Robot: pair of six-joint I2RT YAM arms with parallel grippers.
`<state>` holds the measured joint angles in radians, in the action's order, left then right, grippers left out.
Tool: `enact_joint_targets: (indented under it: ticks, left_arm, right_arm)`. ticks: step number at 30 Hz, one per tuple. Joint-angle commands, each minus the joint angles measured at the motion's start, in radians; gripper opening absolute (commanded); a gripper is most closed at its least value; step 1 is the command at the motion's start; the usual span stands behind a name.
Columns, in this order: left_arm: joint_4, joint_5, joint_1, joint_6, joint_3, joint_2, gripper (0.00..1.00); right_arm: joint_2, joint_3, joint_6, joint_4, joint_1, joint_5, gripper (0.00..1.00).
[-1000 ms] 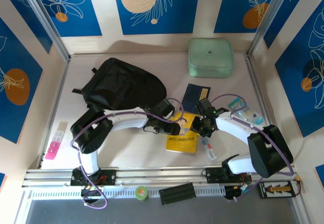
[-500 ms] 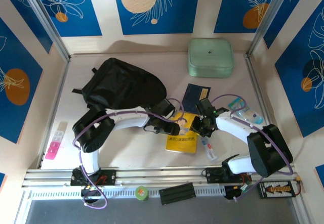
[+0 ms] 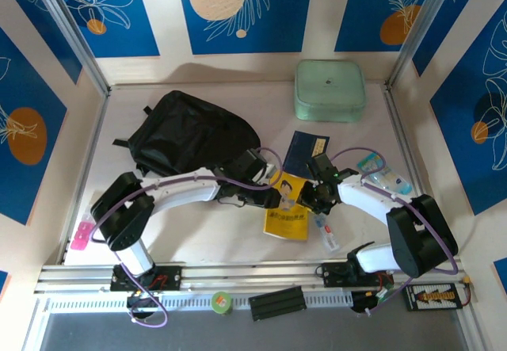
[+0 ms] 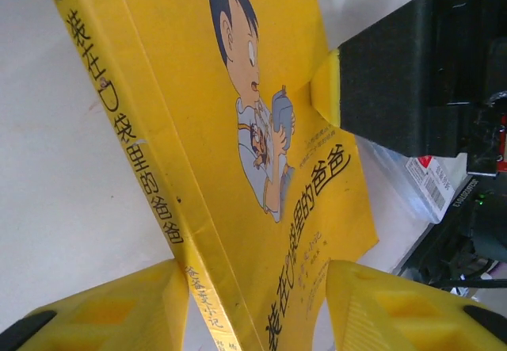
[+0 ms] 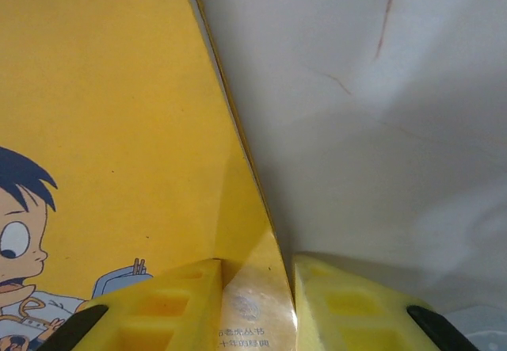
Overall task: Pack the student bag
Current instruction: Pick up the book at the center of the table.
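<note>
The student bag [image 3: 190,137], a black backpack, lies at the back left of the table. A yellow book with a cartoon boy [image 3: 287,210] sits between the two arms. My right gripper [image 3: 311,202] is shut on the book's right corner [image 5: 253,311], which is pinched between its yellow fingers [image 5: 170,303]. My left gripper [image 4: 253,307] straddles the book's spine [image 4: 158,185]. Its jaws are open, and a sliver of table shows beside the left finger [image 4: 103,311]. The right gripper's pad [image 4: 326,89] shows on the book's far edge.
A pale mint zip case [image 3: 329,89] stands at the back right. A dark blue booklet [image 3: 306,151] lies just behind the book. Clear packets [image 3: 382,178] and a small tube [image 3: 326,236] sit near the right arm, and a pink item [image 3: 82,232] lies at the left edge.
My left arm has risen and its jaws have narrowed around the book's spine. The book has shifted a little to the right. The right gripper keeps its hold.
</note>
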<state>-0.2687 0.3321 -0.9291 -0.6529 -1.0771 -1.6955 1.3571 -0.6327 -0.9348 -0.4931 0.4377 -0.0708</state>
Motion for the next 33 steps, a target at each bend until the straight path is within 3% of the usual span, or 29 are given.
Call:
enact_joint_targets:
  ticks: [1,6,18,26,33]
  left_arm:
    - [0.132,0.114,-0.012,-0.029,0.021,-0.029,0.45]
    - [0.154,0.128,-0.007,-0.055,0.009,-0.093,0.4]
    - [0.175,0.061,0.002,-0.049,0.033,-0.016,0.27]
    - [0.227,0.089,0.008,-0.051,0.049,0.018,0.27]
    - [0.249,0.062,0.009,-0.05,0.083,0.028,0.23]
  right_arm:
    - [0.055,0.042,-0.039,0.094,0.009,0.071,0.27]
    - [0.072,0.045,-0.048,0.109,0.013,0.083,0.27]
    - [0.06,0.05,-0.043,0.124,0.015,0.08,0.26]
    - [0.065,0.074,-0.069,0.232,0.021,0.166,0.26]
    - [0.068,0.069,-0.069,0.225,0.031,0.144,0.26]
